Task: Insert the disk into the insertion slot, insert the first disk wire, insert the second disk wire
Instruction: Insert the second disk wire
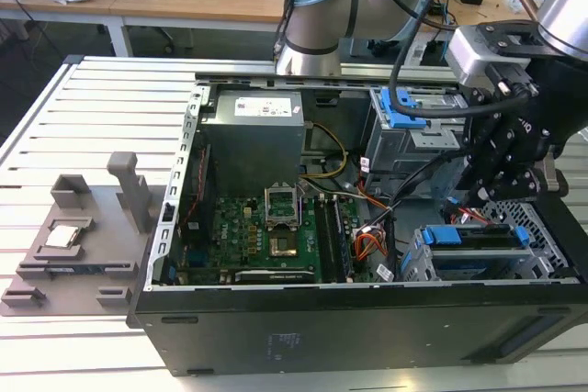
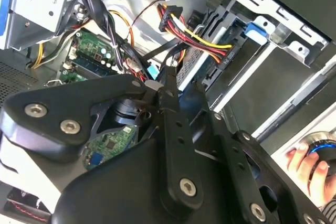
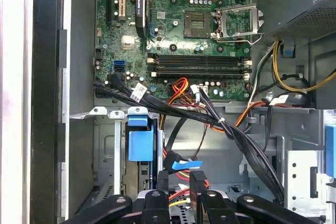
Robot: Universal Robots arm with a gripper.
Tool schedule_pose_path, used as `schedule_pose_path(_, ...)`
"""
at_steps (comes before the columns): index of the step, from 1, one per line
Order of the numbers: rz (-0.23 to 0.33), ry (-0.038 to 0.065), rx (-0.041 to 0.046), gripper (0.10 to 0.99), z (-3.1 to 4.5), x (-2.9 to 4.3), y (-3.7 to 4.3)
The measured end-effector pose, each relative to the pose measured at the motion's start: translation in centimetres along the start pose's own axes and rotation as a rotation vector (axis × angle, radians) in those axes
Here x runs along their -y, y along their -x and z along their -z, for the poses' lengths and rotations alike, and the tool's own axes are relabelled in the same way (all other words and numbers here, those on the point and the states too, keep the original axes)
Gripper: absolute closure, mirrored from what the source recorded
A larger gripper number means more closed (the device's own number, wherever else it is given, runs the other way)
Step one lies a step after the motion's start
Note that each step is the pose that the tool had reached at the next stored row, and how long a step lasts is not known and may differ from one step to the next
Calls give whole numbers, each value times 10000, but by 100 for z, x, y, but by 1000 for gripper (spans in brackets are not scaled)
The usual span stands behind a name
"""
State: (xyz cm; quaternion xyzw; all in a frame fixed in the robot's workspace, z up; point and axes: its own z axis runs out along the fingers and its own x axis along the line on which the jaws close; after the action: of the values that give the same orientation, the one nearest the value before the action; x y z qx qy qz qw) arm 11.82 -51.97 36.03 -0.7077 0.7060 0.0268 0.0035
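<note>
Found the flat disk (image 1: pixel 459 235), rimmed in glossy blue plastic, seated inside the boxy perforated grey sheet-metal insertion slot (image 1: pixel 544 232). Saw the black angular gripper (image 1: pixel 487 199) just above it, close to a blue-tagged black cable (image 3: pixel 186 165). Saw the jaws parted, not clamped.

An open case (image 1: pixel 367 328) holds a motherboard (image 1: pixel 266 236) and power supply (image 1: pixel 253 140); a grey fixture (image 1: pixel 83 236) lies beside it on the tabletop (image 1: pixel 55 107).
</note>
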Motion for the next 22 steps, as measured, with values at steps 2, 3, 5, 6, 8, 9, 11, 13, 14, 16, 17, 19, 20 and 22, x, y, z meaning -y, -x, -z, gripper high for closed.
schedule_pose_path(2, -2, 0, 1, 784, -2, -10, 0)
schedule_pose_path(3, -4, 0, 0, 784, -2, -22, 0)
schedule_pose_path(5, -46, -1, 2, 784, -7, -36, 2)
schedule_pose_path(6, -144, -6, 5, 784, -11, -42, 2)
schedule_pose_path(8, -440, -19, 13, 784, -19, -46, 2)
schedule_pose_path(9, -548, -23, 18, 784, -22, -46, 2)
schedule_pose_path(11, -847, -36, 25, 784, -28, -46, 2)
schedule_pose_path(13, -1063, -46, 31, 784, -31, -46, 2)
schedule_pose_path(14, -1172, -50, 34, 784, -32, -47, 2)
schedule_pose_path(16, -1314, -57, 31, 784, -36, -48, 2)
schedule_pose_path(17, -1378, -60, 19, 784, -38, -49, 2)
schedule_pose_path(19, -1478, -66, -8, 784, -39, -61, 1)
schedule_pose_path(20, -1510, -69, -14, 784, -41, -95, 1)
schedule_pose_path(22, -1547, -73, -65, 784, -44, -154, 1)
